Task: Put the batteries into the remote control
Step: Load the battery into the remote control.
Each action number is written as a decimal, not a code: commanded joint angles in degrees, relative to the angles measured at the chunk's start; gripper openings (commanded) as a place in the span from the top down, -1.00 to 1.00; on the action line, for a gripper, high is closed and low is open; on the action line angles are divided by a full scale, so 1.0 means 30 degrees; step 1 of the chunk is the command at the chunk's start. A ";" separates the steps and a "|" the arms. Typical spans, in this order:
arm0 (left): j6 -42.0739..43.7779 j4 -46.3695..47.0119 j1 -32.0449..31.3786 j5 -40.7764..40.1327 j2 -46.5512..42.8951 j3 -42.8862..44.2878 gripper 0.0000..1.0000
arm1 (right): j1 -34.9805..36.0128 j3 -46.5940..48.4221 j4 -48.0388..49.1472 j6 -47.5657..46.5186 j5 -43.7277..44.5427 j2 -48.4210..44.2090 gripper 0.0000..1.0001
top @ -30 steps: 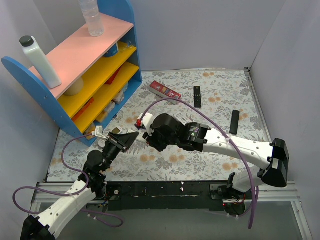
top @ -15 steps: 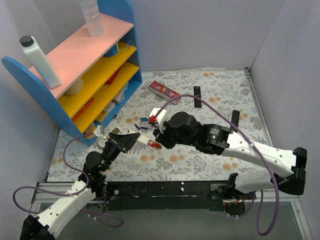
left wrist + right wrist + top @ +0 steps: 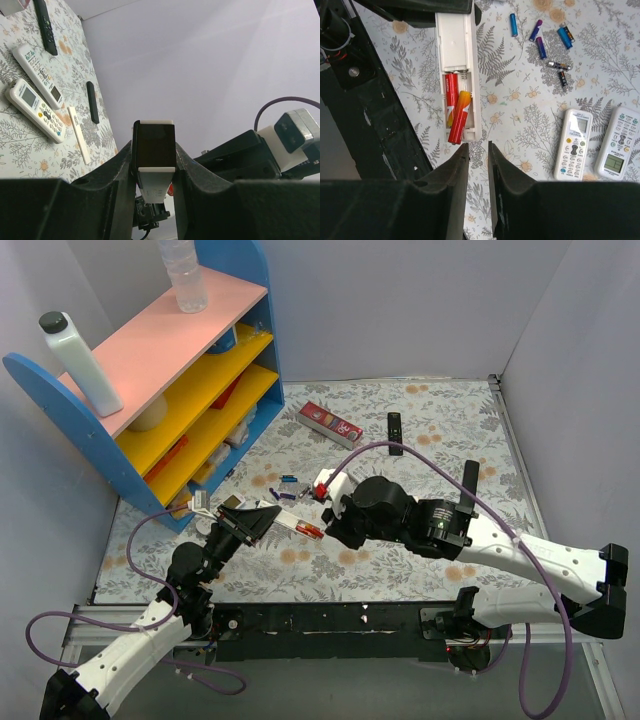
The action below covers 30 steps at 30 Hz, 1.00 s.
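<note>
My left gripper (image 3: 258, 518) is shut on the remote control (image 3: 292, 525), a slim white bar held out over the table with its battery bay facing up. In the right wrist view the remote control (image 3: 455, 45) has two red batteries in the bay. One (image 3: 451, 90) lies straight in its slot, the other (image 3: 459, 120) lies slanted across it, its lower end poking past the bay's edge. My right gripper (image 3: 478, 145) hovers just off that end, jaws narrowly open with nothing between them. Several loose batteries (image 3: 540, 47) lie on the cloth.
Two wide white remotes (image 3: 573, 145) (image 3: 616, 150) lie beside the loose cells. A thin white strip (image 3: 79, 134) lies by them. Black remotes (image 3: 395, 432) (image 3: 469, 483) and a red box (image 3: 330, 423) sit farther back. The blue shelf unit (image 3: 170, 390) stands at the left.
My right arm has drawn back to the right, off the remote's end, and its jaws have narrowed. A red battery now lies in the bay. The left arm is still.
</note>
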 commanded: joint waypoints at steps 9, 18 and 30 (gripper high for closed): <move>-0.3077 0.0340 -0.0057 0.0120 0.0053 -0.4499 1.00 | 0.0009 -0.0542 0.0780 0.0673 -0.0905 -0.1126 0.46; -0.3077 0.0370 -0.0086 0.0208 -0.0005 -0.4499 1.00 | -0.0020 -0.0572 0.1191 0.0673 -0.1608 -0.0834 0.46; -0.3106 0.0457 -0.0086 0.0296 -0.0093 -0.4498 1.00 | 0.0009 -0.0572 0.1631 0.0644 -0.1814 -0.0277 0.46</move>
